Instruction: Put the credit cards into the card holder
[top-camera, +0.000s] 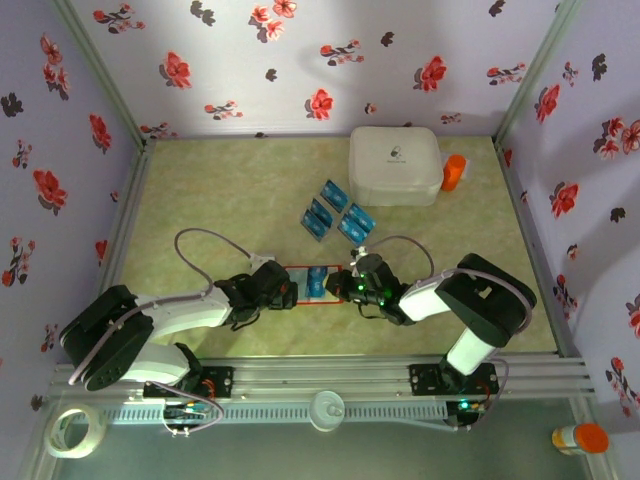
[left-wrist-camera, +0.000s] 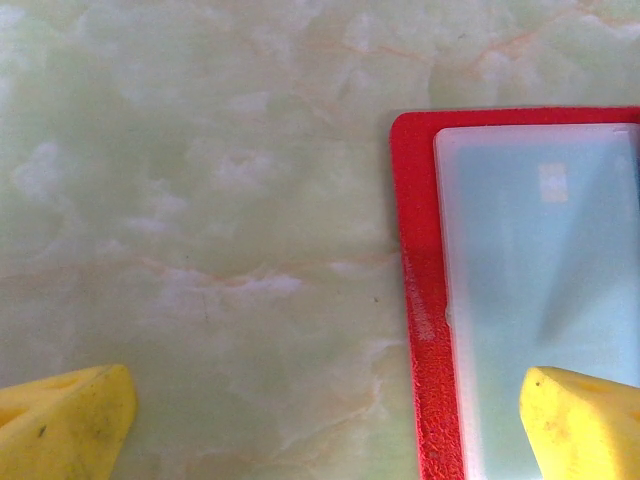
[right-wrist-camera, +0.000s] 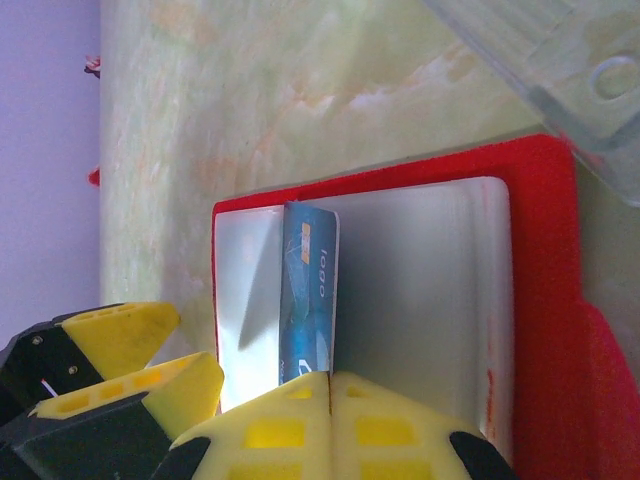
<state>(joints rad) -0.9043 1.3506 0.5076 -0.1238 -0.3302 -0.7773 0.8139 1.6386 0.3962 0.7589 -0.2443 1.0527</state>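
**While the card is only partly home, we hold the holder firm**

Since the right fingers (right-wrist-camera: 270, 430) are clenched on the near end of a blue card (right-wrist-camera: 310, 290), we judge the step in hand to be the insertion itself. The card's far end reaches across the clear pocket of the open red card holder (right-wrist-camera: 540, 260). Whether its leading edge is under the film or only lying on it, we cannot tell.

From above, the card holder (top-camera: 302, 270) lies on the green surface (top-camera: 200, 200) between the two arms. The left fingers (top-camera: 285, 290) are at its 9 o'clock and the right fingers (top-camera: 340, 285) at its 3 o'clock. The other credit cards (top-camera: 357, 222) wait loose at about 12 to 1 o'clock of it, near the white box (top-camera: 395, 165).

The left fingers (left-wrist-camera: 70, 420) are spread wide and hold nothing. One is over bare surface at 7 o'clock of the wrist view. The other is at 5 o'clock over the pocket, and we cannot tell whether it touches.

To do this well, we would:
- press that finger down so the holder cannot slide toward 9 o'clock under the push;
- keep the card low and in line with the pocket mouth;
- feed it slowly, because a thin card is likely to bow;
- let go only once it is seated.
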